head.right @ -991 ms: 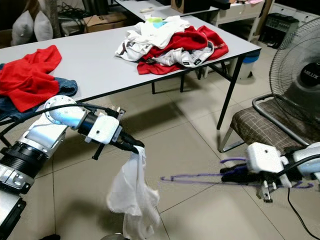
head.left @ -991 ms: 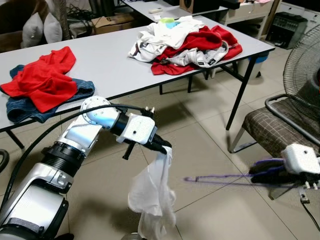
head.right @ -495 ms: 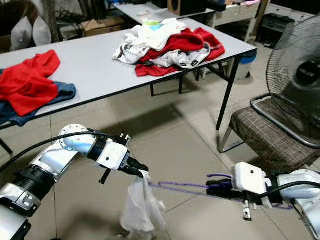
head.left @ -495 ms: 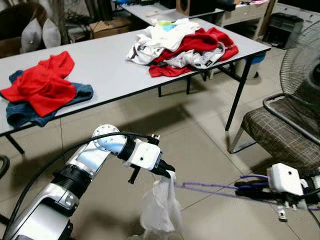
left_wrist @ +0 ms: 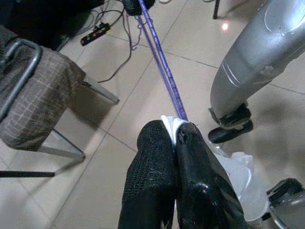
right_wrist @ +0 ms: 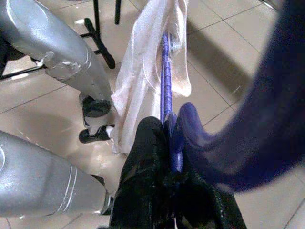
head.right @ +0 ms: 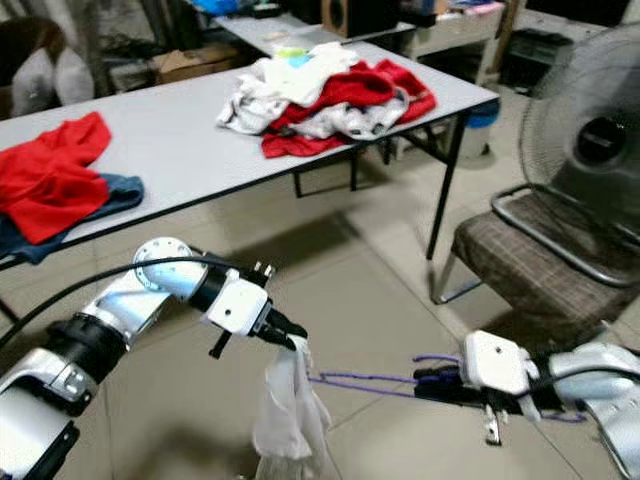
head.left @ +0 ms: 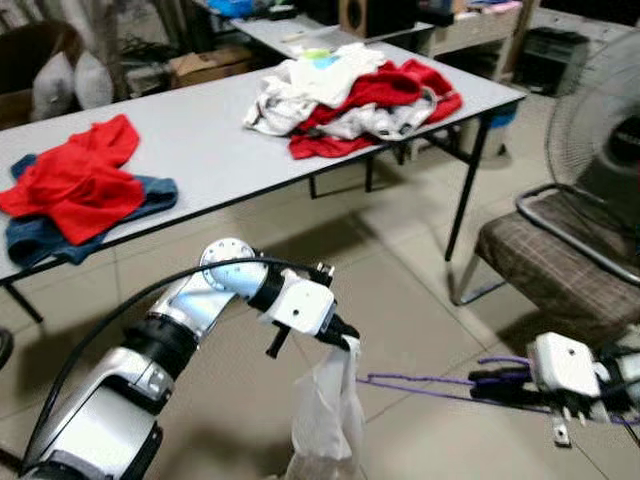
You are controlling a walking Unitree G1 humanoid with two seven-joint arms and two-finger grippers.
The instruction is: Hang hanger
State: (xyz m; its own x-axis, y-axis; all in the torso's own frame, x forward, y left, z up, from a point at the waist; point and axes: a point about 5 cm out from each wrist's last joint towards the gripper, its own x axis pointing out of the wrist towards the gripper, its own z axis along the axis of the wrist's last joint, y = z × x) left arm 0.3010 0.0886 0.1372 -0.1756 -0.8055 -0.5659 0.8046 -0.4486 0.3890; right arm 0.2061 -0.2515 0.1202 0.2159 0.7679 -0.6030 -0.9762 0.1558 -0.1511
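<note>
My left gripper (head.left: 345, 340) is shut on the top of a thin white garment (head.left: 325, 410) that hangs limp toward the floor. My right gripper (head.left: 478, 380) is shut on a purple hanger (head.left: 420, 385), held level low over the tiles. The hanger's far arm points at the garment and reaches the pinched cloth, as the left wrist view shows with the hanger (left_wrist: 159, 62) running up to the garment (left_wrist: 174, 125). In the right wrist view the hanger (right_wrist: 165, 71) lies against the garment (right_wrist: 143, 76).
A long grey table (head.left: 200, 140) stands ahead with a red and blue clothes pile (head.left: 75, 185) at the left and a mixed red and white pile (head.left: 350, 95) at the right. A brown checked chair (head.left: 555, 275) and a fan (head.right: 590, 130) stand to the right.
The camera has shifted slightly. My left gripper with the garment has moved a little right and the hanger's tip has come up to the cloth.
</note>
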